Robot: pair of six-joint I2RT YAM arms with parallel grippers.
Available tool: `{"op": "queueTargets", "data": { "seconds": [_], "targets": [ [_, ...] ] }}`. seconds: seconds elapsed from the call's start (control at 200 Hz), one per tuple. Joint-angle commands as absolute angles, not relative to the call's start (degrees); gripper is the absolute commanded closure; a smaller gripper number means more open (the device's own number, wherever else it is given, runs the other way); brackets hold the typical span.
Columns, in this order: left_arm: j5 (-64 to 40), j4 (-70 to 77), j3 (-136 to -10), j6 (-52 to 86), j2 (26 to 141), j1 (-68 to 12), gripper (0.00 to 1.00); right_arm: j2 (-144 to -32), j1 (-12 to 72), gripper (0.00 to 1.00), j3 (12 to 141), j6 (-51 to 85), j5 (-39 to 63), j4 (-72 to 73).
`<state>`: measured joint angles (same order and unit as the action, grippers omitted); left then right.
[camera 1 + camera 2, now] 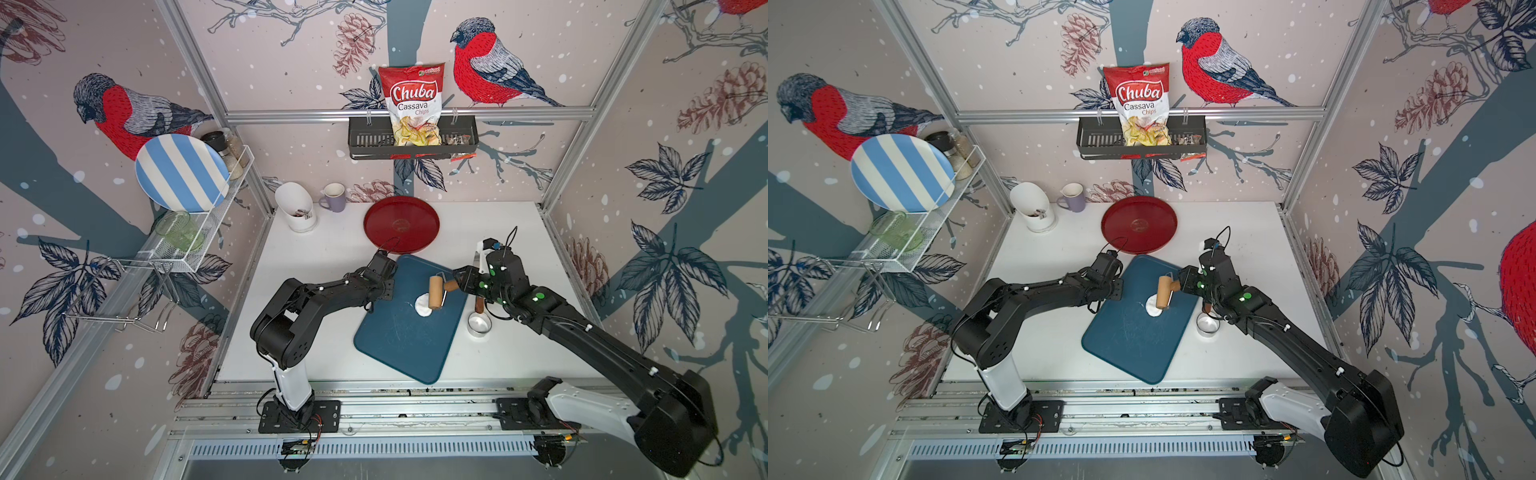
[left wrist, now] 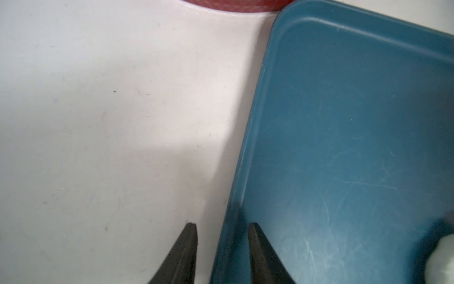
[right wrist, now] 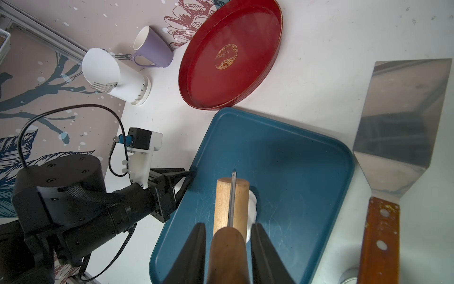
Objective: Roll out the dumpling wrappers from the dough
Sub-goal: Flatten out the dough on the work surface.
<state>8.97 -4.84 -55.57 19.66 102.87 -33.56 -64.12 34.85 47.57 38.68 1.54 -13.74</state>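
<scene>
The dough (image 1: 421, 308) (image 1: 1152, 310) is a small white lump on the blue board (image 1: 399, 340) (image 1: 1129, 345). A wooden roller (image 1: 436, 292) (image 1: 1163, 293) (image 3: 232, 196) is held in the air above it and hides part of it. My right gripper (image 1: 451, 285) (image 3: 227, 236) is shut on the roller's brown handle. My left gripper (image 1: 391, 289) (image 2: 222, 226) is at the board's left edge (image 2: 248, 152), open, with one finger over the table and one over the board. In the right wrist view the dough (image 3: 253, 204) peeks out beside the roller. No dumpling wrappers are in view.
A steel ring (image 1: 479, 323) and a spatula (image 3: 403, 118) lie right of the board. A red tray (image 1: 401, 224) sits just behind the board. A purple mug (image 1: 333, 197) and a white utensil holder (image 1: 296, 206) stand at the back left.
</scene>
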Motion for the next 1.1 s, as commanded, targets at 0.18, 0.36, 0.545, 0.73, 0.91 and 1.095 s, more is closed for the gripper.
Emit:
{"op": "queueTargets", "data": {
  "seconds": [0.18,0.36,0.545,0.73,0.91,1.095],
  "targets": [
    [8.2,-3.4,-51.0,21.0,101.3,-33.3,0.83,-64.6,34.8,1.0,48.1,37.4,1.4,-10.6],
    [8.9,-2.6,-46.6,23.7,98.5,-33.2,0.9,-65.2,34.9,1.0,49.1,36.7,2.0,-10.9],
    [10.9,-2.6,-42.3,27.7,95.3,-33.1,0.96,-67.1,35.2,1.0,51.4,33.7,3.6,-12.0],
    [12.6,-3.0,-39.1,29.3,92.1,-32.7,1.0,-70.2,35.7,1.0,56.0,29.1,5.2,-15.8],
    [13.1,-2.2,-36.7,29.4,89.9,-32.3,1.0,-76.0,36.1,1.0,61.5,25.2,6.7,-20.2],
    [13.0,-0.9,-35.7,28.8,89.0,-32.2,1.0,-81.4,36.7,1.0,65.5,22.5,8.1,-22.2]
  ]
}}
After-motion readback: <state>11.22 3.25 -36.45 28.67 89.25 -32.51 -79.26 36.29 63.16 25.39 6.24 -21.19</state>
